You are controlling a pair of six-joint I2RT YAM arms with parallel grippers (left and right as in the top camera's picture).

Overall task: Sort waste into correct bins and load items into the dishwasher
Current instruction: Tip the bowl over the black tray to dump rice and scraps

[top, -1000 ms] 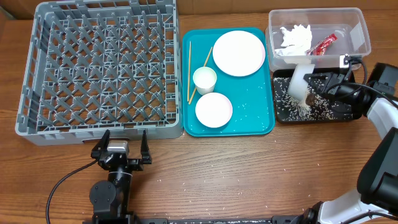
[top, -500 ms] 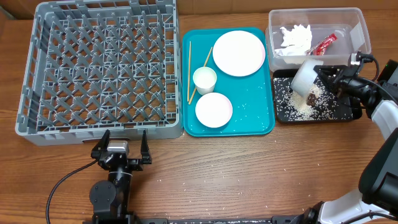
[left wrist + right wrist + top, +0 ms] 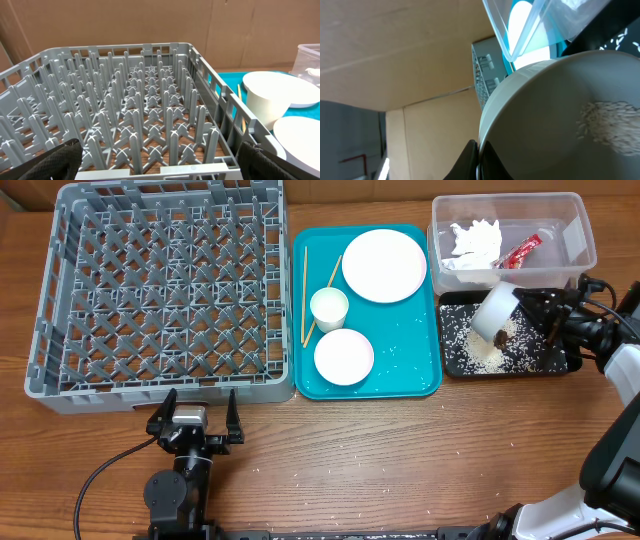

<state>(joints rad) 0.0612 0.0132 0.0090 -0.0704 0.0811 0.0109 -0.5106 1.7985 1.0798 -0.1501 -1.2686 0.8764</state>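
The bowl [image 3: 494, 311] hangs tipped on its side over the black tray [image 3: 548, 362] at the right of the worktop [image 3: 400, 460], its mouth facing down toward 4 o'clock. The right gripper [image 3: 530, 312] reaches in from 3 o'clock, and its jaws are clamped on the bowl's rim. In the right wrist view a patch of rice clings to the inside of the bowl [image 3: 555, 125]. Beneath it, rice [image 3: 478, 352] lies heaped and scattered on the black tray's floor.

At 12 o'clock from the bowl, just beside it, stands the clear tub [image 3: 586, 232], with the napkin [image 3: 475, 238] and the red wrapper [image 3: 522, 250] inside. The tub's near wall crowds the bowl on that side.

At 9 o'clock, touching the black tray, lies the teal tray [image 3: 405, 370]. It carries the plate [image 3: 384, 265] at its far right, the small dish [image 3: 343, 356] nearer, the cup [image 3: 329, 308] between them, and the chopsticks [image 3: 306, 290] along its left edge, close against the cup. This tray and its load lie between the bowl and the dish rack [image 3: 48, 310], farther out at 9 o'clock.

Between 5 and 6 o'clock from the rack's middle, the left gripper [image 3: 198, 404] sits with its jaws spread wide and holding nothing. The rack's near wall stands directly in front of it. Stray grains [image 3: 320, 473] dot the worktop.
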